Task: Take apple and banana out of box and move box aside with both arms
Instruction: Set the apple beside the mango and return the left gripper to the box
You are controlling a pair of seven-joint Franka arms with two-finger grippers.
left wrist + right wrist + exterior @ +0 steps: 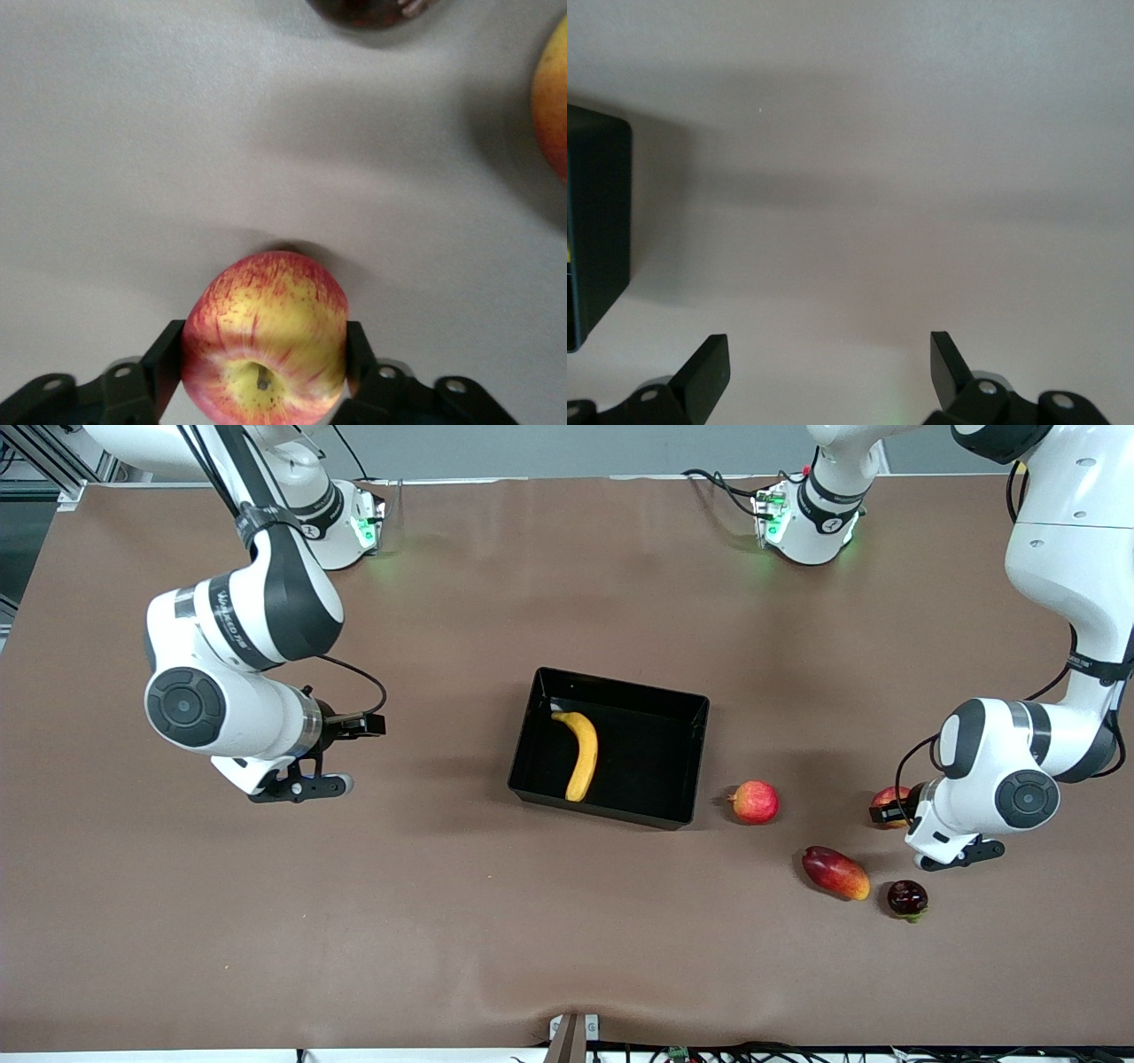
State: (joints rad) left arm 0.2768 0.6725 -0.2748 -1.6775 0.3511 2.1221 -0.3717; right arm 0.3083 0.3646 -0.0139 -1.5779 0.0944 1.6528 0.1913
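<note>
The yellow banana (580, 755) lies inside the black box (656, 766) at the middle of the table. My left gripper (889, 811) is down at the table near the left arm's end and is shut on the red-and-yellow apple (891, 799). In the left wrist view the apple (266, 328) sits stem toward the camera between both fingers (164, 363) of the left gripper (264, 365). My right gripper (365, 725) is open and empty over bare table toward the right arm's end. In the right wrist view the right gripper (828, 363) is empty, with a corner of the box (598, 221) at the edge.
A pinkish-red round fruit (755, 802) lies beside the box toward the left arm's end. A red-orange mango (834, 872) and a dark red fruit (907, 898) lie nearer the front camera than the apple. Both show in the left wrist view, the mango (554, 97) and dark fruit (372, 9).
</note>
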